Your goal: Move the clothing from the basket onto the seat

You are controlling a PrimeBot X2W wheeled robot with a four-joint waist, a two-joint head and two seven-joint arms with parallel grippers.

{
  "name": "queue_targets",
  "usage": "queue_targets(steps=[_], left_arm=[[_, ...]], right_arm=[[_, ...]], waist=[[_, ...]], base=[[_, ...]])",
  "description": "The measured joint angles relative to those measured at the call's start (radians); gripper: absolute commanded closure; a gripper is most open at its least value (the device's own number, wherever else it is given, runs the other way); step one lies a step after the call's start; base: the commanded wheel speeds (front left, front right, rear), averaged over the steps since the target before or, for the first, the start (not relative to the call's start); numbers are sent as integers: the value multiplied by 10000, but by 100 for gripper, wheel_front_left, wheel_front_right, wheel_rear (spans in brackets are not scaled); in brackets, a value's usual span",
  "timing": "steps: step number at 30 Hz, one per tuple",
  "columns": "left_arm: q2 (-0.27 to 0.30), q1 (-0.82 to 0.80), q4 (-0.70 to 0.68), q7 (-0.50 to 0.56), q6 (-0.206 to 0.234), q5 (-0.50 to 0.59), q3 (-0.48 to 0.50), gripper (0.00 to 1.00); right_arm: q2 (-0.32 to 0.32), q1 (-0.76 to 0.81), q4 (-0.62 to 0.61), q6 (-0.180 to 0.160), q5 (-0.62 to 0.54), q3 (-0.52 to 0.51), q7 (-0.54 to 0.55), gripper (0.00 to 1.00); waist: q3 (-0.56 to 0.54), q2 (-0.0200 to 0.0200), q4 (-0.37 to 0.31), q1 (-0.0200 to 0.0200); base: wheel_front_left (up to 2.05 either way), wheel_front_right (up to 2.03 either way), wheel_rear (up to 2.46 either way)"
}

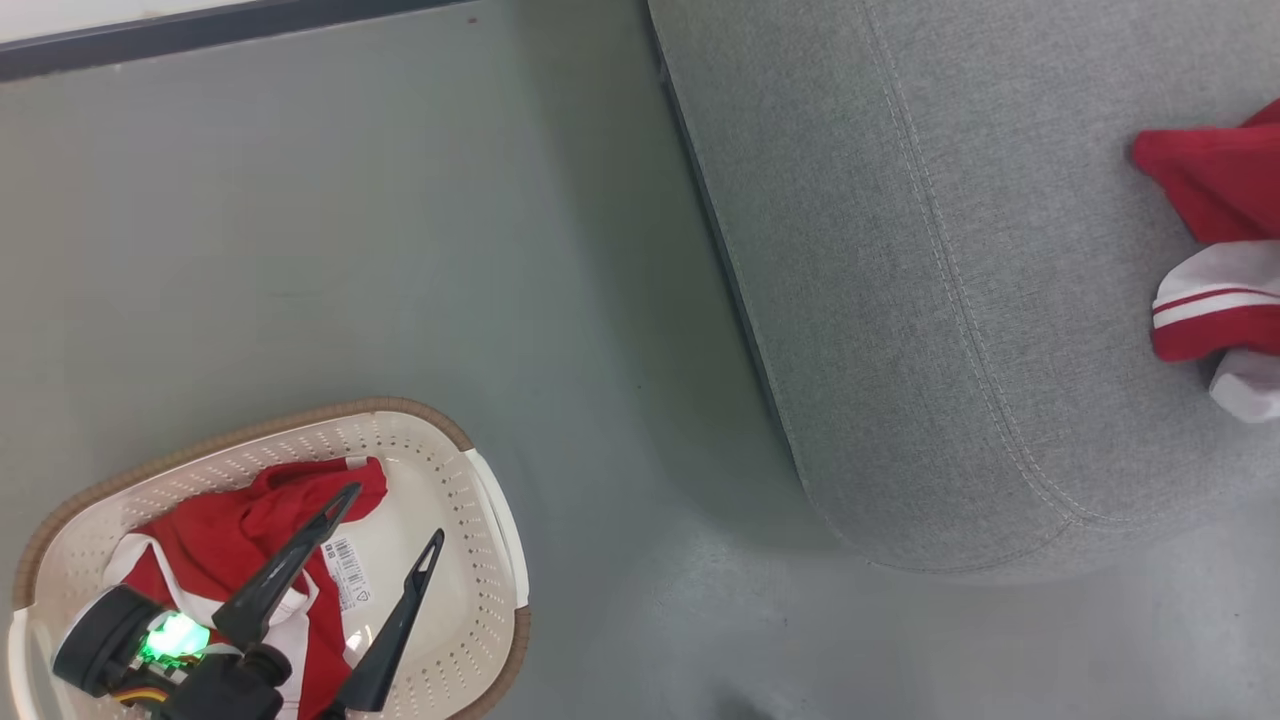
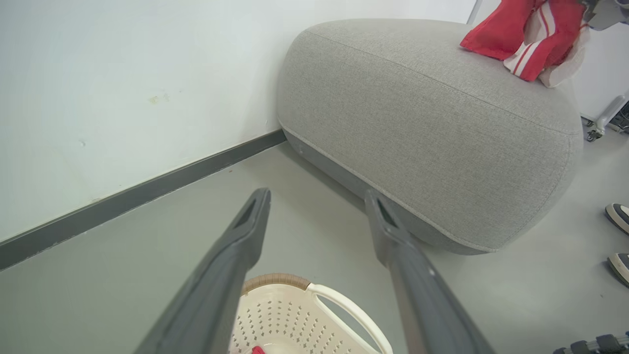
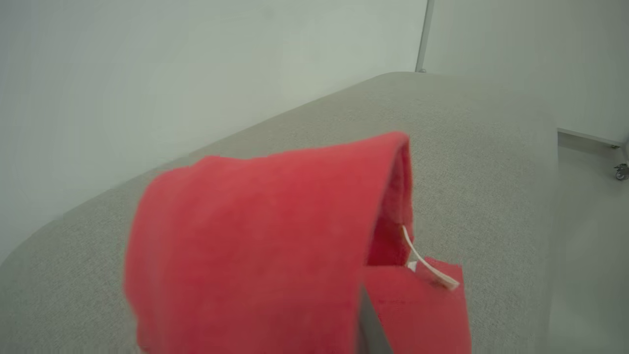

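The left gripper (image 1: pixel 392 515) is held over the basket (image 1: pixel 460 580), its two fingers spread wide with nothing between them. Red-and-white clothing (image 1: pixel 215 540) bearing a white label (image 1: pixel 347 572) is seen lying in the basket beneath those fingers; whether it is touched cannot be told. The basket is set on the grey floor (image 1: pixel 400 250), apart from the seat (image 1: pixel 900 300). Farther off, a second red garment (image 1: pixel 1215 250) with striped trim is held at the seat's top by the right gripper (image 2: pixel 597 14), whose fingers are pinched together on the cloth. One dark finger (image 3: pixel 369 327) is glimpsed under the draped fabric. Whether the garment rests on the cushion cannot be told. Behind the seat a white wall (image 2: pixel 123 73) is seen.
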Motion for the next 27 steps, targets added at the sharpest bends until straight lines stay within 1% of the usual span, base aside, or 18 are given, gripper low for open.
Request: queue_targets(steps=[3, 7, 8, 9, 14, 21, 23, 27], left_arm=[[0, 5, 0, 0, 0, -35, 35, 0], [2, 15, 4, 0, 0, -59, 50, 0], [0, 20, 6, 0, 0, -59, 56, 0], [-2, 20, 6, 0, 0, -63, 61, 0], [-35, 21, 56, 0, 0, -88, 67, 0], [-251, 28, 215, 0, 0, -128, -15, 0], [-303, 26, 257, 0, 0, -151, -54, 0], [-426, 26, 355, 0, 0, -190, -38, 0]], right_arm=[[-23, -191, 366, 84, -8, 36, 0, 100], [-111, -607, 717, 79, -6, -35, 0, 100], [-136, -679, 732, 67, -8, -46, 0, 33], [-167, -747, 738, 67, -10, -54, 0, 0], [-209, -859, 924, 67, -73, -2, 0, 0], [-215, -984, 1348, 69, -347, 165, 0, 0], [-236, -982, 1542, 94, -426, 276, 0, 0], [-261, -982, 1841, 257, -577, 454, 0, 0]], waist=[[13, 0, 32, -1], [19, 0, 57, -1], [16, 0, 59, -1], [12, 0, 60, 0], [-44, 0, 55, 0], [-306, 0, 19, -1], [-389, 0, 11, -1], [-556, 0, -3, -1]], base=[[0, 0, 0], [0, 0, 0], [0, 0, 0], [0, 0, 0], [0, 0, 0], [0, 0, 0], [0, 0, 0], [0, 0, 0]])
